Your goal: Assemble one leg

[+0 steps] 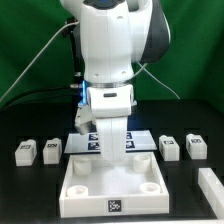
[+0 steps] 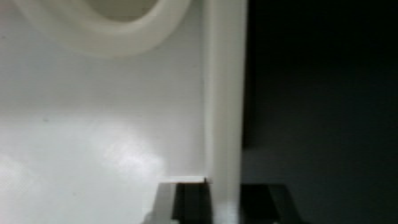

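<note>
Wrist view shows the gripper (image 2: 224, 200) down at the edge of the panel (image 2: 89, 120). One dark fingertip (image 2: 185, 203) sits on the inner side of the raised rim (image 2: 222, 100) and the other on the outer side, over bare table. The jaws are narrow, with no gap visible between pad and rim, so they appear to be pinching the rim, though the picture is blurred. A round corner socket (image 2: 116, 10) lies further along the panel from the jaws. No leg is between the fingers.

In the exterior view the gripper (image 1: 113, 150) hangs at the panel's (image 1: 110, 185) far edge, in front of the marker board (image 1: 92, 142). The task's pieces all rest on the table, well apart from the jaws. One leg (image 1: 170, 147) lies to the exterior view's right of them and another leg (image 1: 50, 150) about as far to the left. The outer legs (image 1: 196, 147) (image 1: 20, 152) lie beyond these. Their long axes are too small to read. Reaching any leg would, I judge, mean letting go of the rim and travelling sideways.
</note>
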`<state>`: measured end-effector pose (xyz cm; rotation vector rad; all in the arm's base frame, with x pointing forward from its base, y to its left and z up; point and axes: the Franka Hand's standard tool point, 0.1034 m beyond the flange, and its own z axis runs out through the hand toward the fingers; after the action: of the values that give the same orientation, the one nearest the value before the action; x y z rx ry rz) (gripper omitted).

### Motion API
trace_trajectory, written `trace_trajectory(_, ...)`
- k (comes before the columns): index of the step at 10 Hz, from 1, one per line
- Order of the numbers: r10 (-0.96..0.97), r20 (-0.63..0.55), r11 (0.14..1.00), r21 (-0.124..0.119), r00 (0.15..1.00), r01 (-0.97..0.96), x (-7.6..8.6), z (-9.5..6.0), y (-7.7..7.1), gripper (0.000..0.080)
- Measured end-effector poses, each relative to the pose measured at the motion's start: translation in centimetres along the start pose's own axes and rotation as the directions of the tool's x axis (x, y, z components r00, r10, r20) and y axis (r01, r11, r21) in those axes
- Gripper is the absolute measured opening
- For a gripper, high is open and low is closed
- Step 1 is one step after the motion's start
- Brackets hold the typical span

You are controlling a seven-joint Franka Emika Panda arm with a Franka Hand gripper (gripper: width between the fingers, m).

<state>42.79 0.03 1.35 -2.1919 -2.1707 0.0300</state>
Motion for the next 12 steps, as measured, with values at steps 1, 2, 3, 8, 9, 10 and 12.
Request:
trace_trajectory(1,0.0,0.0,1.0,0.0,1.0,0.0,0.0,0.0,0.0,0.0058)
trace_trajectory(2,0.0,0.0,1.0,-0.001,1.0,0.0,0.0,0.0,0.1,0.0058)
trace_trajectory(3,0.006,-0.005,1.0,-0.012,1.0,-0.006,0.8,-0.1,0.8,0.0058)
trace_trajectory(8,0.021,-0.054,0.997,-0.067,0.998,-0.024,6.9,-0.1,5.7,0.0059)
trace_trajectory(9,0.022,-0.055,0.997,-0.069,0.998,-0.026,6.9,-0.2,5.9,0.0059)
trace_trajectory(10,0.022,-0.055,0.997,-0.071,0.998,-0.026,6.9,-0.2,6.0,0.0059)
trace_trajectory(12,0.005,-0.054,0.997,-0.073,0.999,-0.009,6.9,-0.2,6.2,0.0059)
